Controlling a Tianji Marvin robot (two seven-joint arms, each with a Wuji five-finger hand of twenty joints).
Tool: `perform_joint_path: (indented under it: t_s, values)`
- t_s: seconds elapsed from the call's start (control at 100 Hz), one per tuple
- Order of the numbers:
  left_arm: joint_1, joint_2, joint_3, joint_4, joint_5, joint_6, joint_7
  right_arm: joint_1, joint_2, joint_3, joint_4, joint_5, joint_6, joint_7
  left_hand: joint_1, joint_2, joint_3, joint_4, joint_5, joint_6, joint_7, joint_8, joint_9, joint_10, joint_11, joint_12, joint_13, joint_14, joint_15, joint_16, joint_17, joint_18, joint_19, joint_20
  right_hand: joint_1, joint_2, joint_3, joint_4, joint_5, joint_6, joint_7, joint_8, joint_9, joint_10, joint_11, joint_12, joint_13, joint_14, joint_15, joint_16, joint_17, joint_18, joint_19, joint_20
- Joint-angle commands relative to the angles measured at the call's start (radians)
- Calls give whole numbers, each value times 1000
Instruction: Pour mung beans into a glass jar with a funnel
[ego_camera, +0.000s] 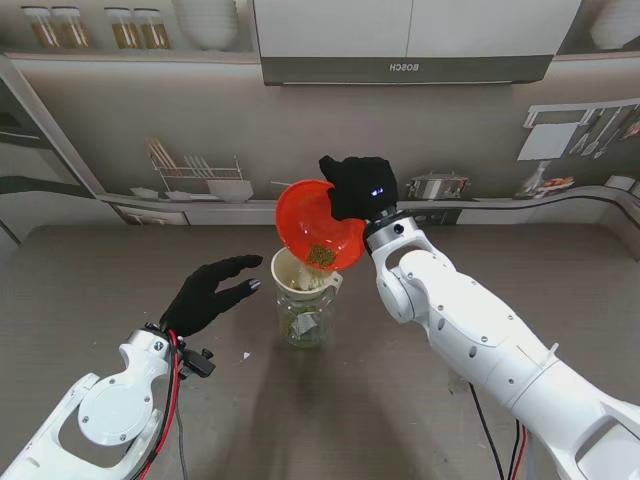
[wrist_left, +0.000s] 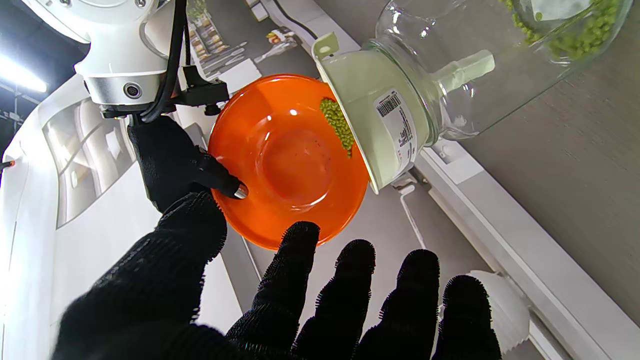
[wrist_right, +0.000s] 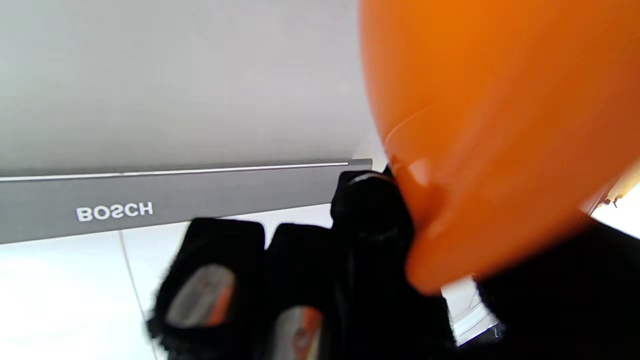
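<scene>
My right hand (ego_camera: 358, 186) is shut on the rim of an orange bowl (ego_camera: 318, 226), tipped steeply over a cream funnel (ego_camera: 301, 274) that sits in a glass jar (ego_camera: 305, 318) at the table's middle. Green mung beans (ego_camera: 320, 256) lie at the bowl's lowered edge, against the funnel. In the left wrist view the bowl (wrist_left: 287, 160), the beans (wrist_left: 339, 125), the funnel (wrist_left: 377, 117) and the jar (wrist_left: 492, 55) show, with beans in the jar's bottom (wrist_left: 582, 37). My left hand (ego_camera: 208, 292) hovers open to the left of the jar, apart from it. The right wrist view shows the bowl's underside (wrist_right: 495, 125).
The table (ego_camera: 90, 290) is a brownish wood-grain top. A printed kitchen backdrop (ego_camera: 420, 120) stands behind it. A small white fleck (ego_camera: 246, 356) lies nearer to me than the jar.
</scene>
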Motion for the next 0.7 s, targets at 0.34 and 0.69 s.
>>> perform_joint_path:
  t_s: [0.34,0.69]
  values:
    - [5,-6,-5,0,-1,-3,-12,26,1,-32,20,-37,-5,-43,22,48,-15,26,7,-2,1,1,14,2,-7,-6,14,8,4,9,1,2,-24,8,29,63,122,7,1,-46,88,18,59,24,11,-11,13,-165,66,25,47,-145,117,7]
    - [7,-6,-7,-1,-1,-4,-13,22,4,-57,13,-71,19,-72,23,48,-15,25,7,-2,1,1,14,2,-7,-6,14,7,4,8,1,1,-24,7,28,65,122,5,-3,-44,90,16,57,22,13,-12,13,-168,67,27,47,-150,118,6]
